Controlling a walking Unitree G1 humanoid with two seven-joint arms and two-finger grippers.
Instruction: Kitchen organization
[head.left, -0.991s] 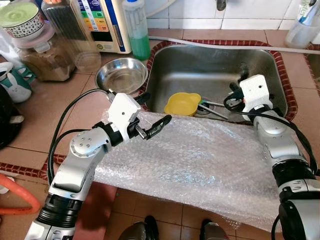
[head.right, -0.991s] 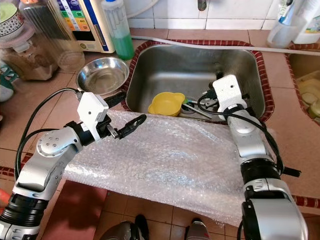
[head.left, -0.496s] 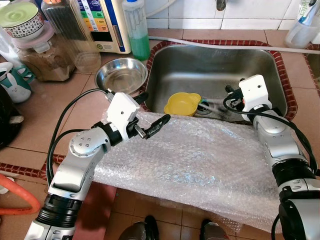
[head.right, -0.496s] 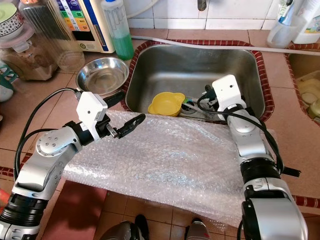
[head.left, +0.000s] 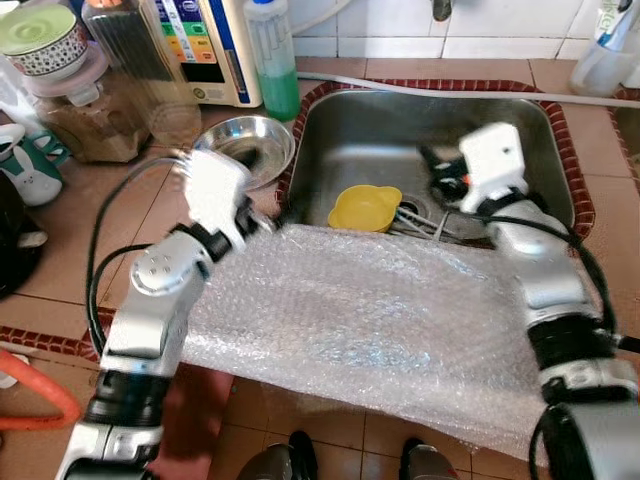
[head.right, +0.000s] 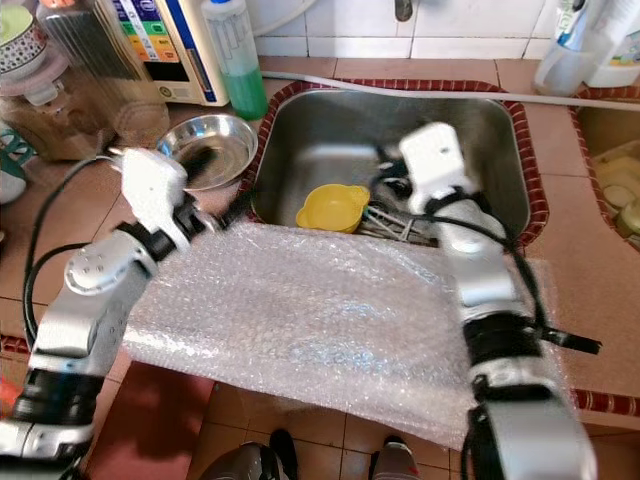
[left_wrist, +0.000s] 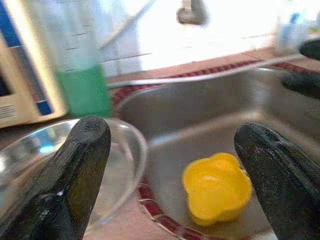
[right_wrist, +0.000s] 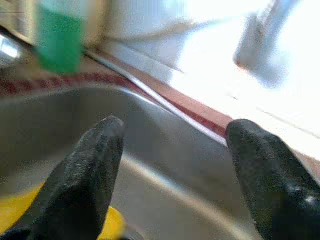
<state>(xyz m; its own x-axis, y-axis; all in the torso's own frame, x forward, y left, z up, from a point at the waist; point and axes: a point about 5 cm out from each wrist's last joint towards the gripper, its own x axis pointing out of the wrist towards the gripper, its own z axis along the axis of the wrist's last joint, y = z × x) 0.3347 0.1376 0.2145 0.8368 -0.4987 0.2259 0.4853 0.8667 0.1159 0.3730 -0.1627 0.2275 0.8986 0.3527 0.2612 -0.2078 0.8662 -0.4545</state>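
Hovering over the sink (head.left: 520, 110), your right gripper (right_wrist: 172, 175) spreads wide to the right of the yellow cup (head.left: 365, 207). Your left gripper (left_wrist: 175, 170), also wide, sits between the steel bowl (head.left: 250, 145) and bubble wrap (head.left: 380, 310).

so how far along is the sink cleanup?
Done: nothing visibly put away. In hand: both grippers are open and empty, left gripper at the sink's left rim, right gripper over the basin. Left: yellow cup and utensils lie in the sink; bubble wrap covers the counter.
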